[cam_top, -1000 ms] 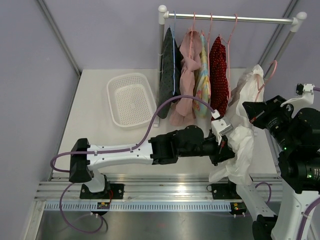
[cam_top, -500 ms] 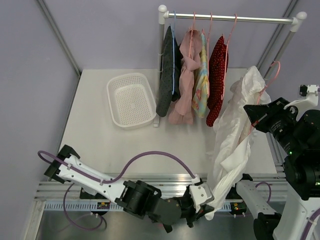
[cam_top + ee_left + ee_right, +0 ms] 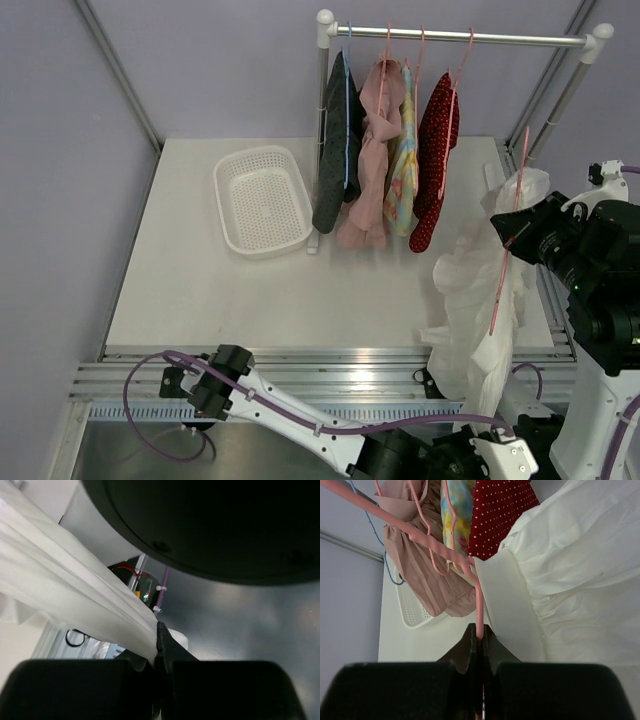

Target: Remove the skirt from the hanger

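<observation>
Your right pincer (image 3: 479, 639) is clamped on the pink hanger (image 3: 422, 539), its jaws pressed together on the thin rod, up over the right side of the table (image 3: 250, 290). The white skirt (image 3: 478, 300) hangs by that hanger and falls past the table's near edge. In the right wrist view its waistband lies against the hanger's arm, though you cannot tell whether it is hooked there. Your left pincer (image 3: 160, 642) sits low at the near edge, jaws closed on the skirt's lower folds, which run off in long pleats. Behind, the rail (image 3: 460, 37) carries four garments: dark, pink, floral and red with white dots. A white basket (image 3: 262, 200) rests on the table's left.
</observation>
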